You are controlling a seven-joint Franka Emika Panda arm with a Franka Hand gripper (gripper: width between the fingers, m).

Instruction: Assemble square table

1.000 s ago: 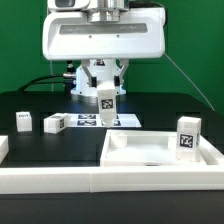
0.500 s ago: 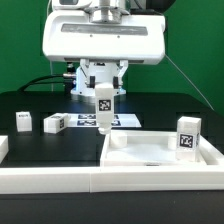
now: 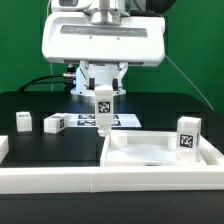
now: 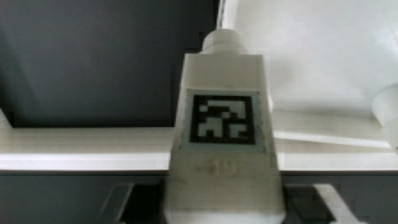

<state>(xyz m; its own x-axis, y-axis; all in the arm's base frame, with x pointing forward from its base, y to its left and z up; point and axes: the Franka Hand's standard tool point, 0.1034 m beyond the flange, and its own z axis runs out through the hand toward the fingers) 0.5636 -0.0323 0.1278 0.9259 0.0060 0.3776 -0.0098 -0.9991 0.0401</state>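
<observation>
Square table top [image 3: 140, 149], a white rimmed tray, lies nearest on the black worktop [image 3: 40, 105] toward the exterior view's right, just behind a long white rail [image 3: 60, 180], with an upright leg block [image 3: 186, 135] at its right-hand rim. Farther back, the jaws are clamped on a tagged leg [image 3: 103, 110] [image 4: 221, 100], which hangs vertically close above the top's far left corner. Beyond, two loose leg blocks [image 3: 23, 121] [image 3: 56, 123] lie at the exterior view's left, near the marker board [image 3: 85, 121].

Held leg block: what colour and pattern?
White leg block, black-and-white square tag; wrist view shows it best.
</observation>
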